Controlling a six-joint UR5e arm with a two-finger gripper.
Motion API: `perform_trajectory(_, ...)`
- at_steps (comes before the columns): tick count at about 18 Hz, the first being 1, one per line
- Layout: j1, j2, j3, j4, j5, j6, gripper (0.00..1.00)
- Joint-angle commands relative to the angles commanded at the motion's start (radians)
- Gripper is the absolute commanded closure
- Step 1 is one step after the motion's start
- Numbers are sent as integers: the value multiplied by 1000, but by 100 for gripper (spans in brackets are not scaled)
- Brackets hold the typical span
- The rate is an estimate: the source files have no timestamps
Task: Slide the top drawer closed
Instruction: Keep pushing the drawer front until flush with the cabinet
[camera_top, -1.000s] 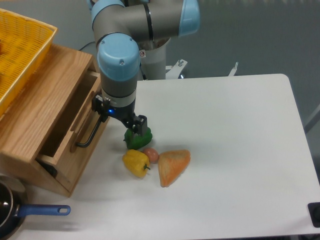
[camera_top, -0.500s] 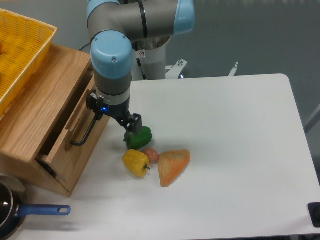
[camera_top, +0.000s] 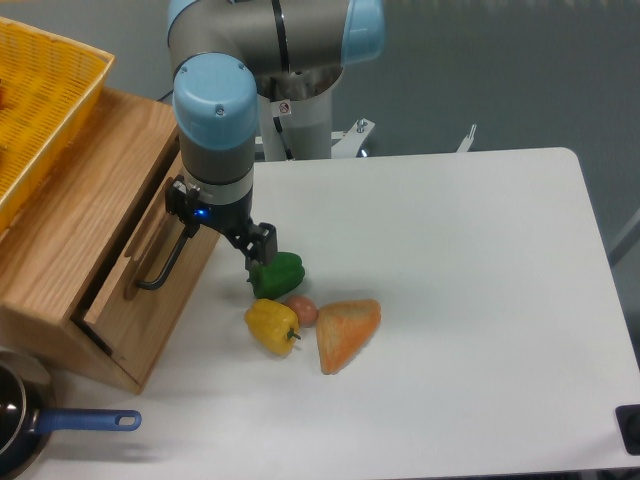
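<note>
top drawer (camera_top: 150, 262): rigid oak, probably light-running, nearly shut | push flat front beside black bar handle (camera_top: 163, 268) | gripper (camera_top: 255, 250): open, holds nothing evident

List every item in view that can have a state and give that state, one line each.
top drawer: nearly shut, only a narrow gap left.
black handle: sticks out from the drawer front.
end effector: beside the handle, holding nothing; open.
green pepper: loose on the table.
yellow pepper: loose, touching the small reddish ball.
orange wedge: lying flat.
yellow basket: sits on the cabinet.
</note>
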Motion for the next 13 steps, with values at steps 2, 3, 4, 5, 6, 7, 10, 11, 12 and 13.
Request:
perform_trajectory(2, 0, 0, -2, 0, 0, 0, 0)
perform_trajectory(3, -6, 0, -2, 0, 0, -2, 0)
perform_trajectory(4, -12, 0, -3, 0, 2, -9, 0)
perform_trajectory(5, -15, 0, -6, 2, 2, -9, 0)
perform_trajectory(6, -15, 0, -6, 2, 2, -9, 0)
perform_trajectory(7, -17, 0, -6, 2, 2, -9, 0)
perform_trajectory(10, -17, 0, -8, 2, 2, -11, 0)
perform_trajectory(11, -17, 0, -6, 2, 2, -11, 0)
perform_trajectory(12, -17, 0, -5, 2, 2, -11, 0)
perform_trajectory(13, -15, 0, 0, 2, 2, -9, 0)
